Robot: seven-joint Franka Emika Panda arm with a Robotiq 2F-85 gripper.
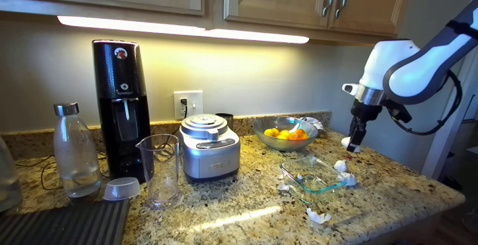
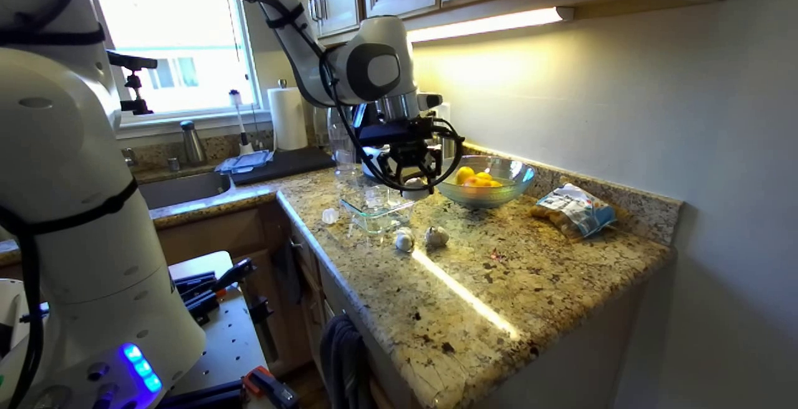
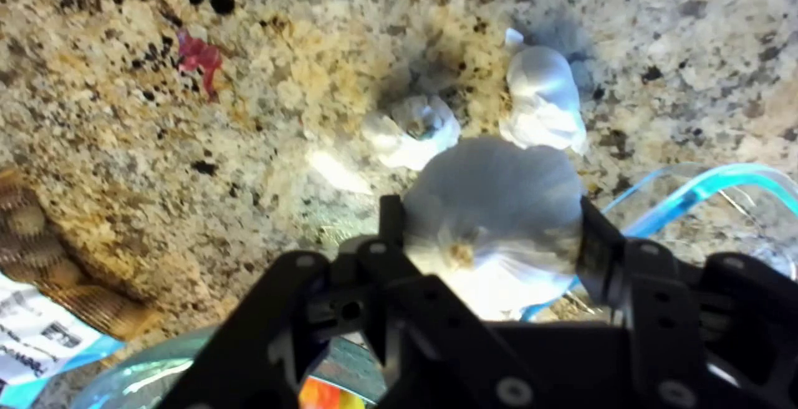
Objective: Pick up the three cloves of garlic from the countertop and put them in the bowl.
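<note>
My gripper (image 3: pixel 489 234) is shut on a white garlic (image 3: pixel 492 209) in the wrist view. In both exterior views the gripper (image 1: pixel 352 146) (image 2: pixel 414 166) holds this garlic (image 1: pixel 345 141) (image 2: pixel 414 189) above the countertop (image 1: pixel 246 232). Two more off-white garlic pieces, a nearer one (image 1: pixel 348 179) and another (image 1: pixel 340 165), lie on the countertop beside the clear glass bowl (image 1: pixel 317 191). They also show in the wrist view, one (image 3: pixel 416 131) left of the other (image 3: pixel 543 100). The glass bowl's blue-green rim (image 3: pixel 742 175) shows at the right there, partly hidden by the gripper.
A large glass bowl (image 1: pixel 272 143) of orange and yellow fruit stands behind the clear bowl. A steel appliance base (image 1: pixel 213 163) and a clear pitcher (image 1: pixel 160 177) stand further along. Garlic skin (image 1: pixel 318 216) lies in front. A snack bag (image 2: pixel 576 209) lies by the wall.
</note>
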